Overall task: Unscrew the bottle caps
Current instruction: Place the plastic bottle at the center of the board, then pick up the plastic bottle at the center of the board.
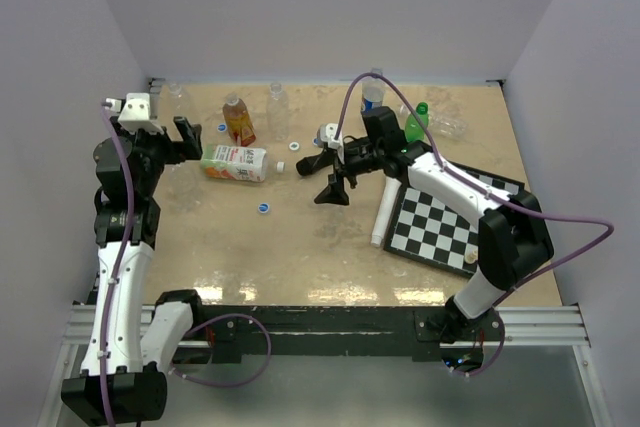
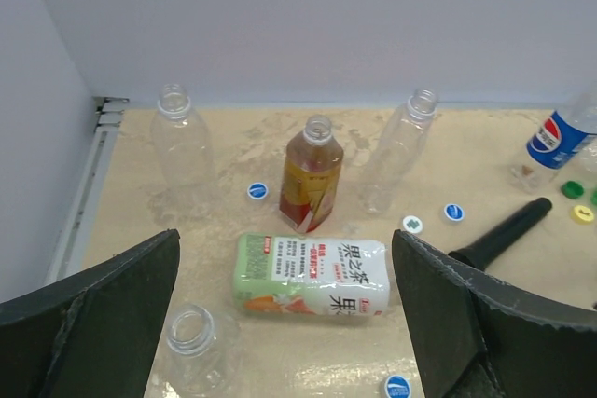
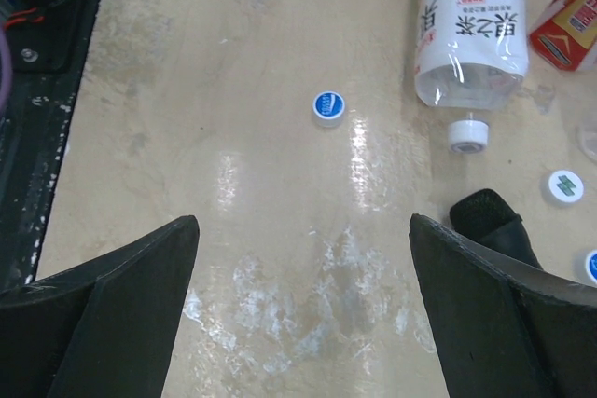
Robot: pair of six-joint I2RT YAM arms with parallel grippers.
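The left gripper (image 1: 187, 139) and right gripper (image 1: 327, 175) were held with fingers wide apart, presumably ready for a grasp, while the labelled bottle (image 2: 312, 275) was left lying between them, white cap (image 3: 466, 133) screwed on.

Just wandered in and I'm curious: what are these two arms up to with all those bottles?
They are twisting caps off drink bottles. At this moment neither holds anything. The left claw hangs open above a labelled bottle lying on its side, which looks still capped. The right claw is open over bare table nearby. The amber bottle and two clear bottles stand with open necks, and several caps lie loose around them.
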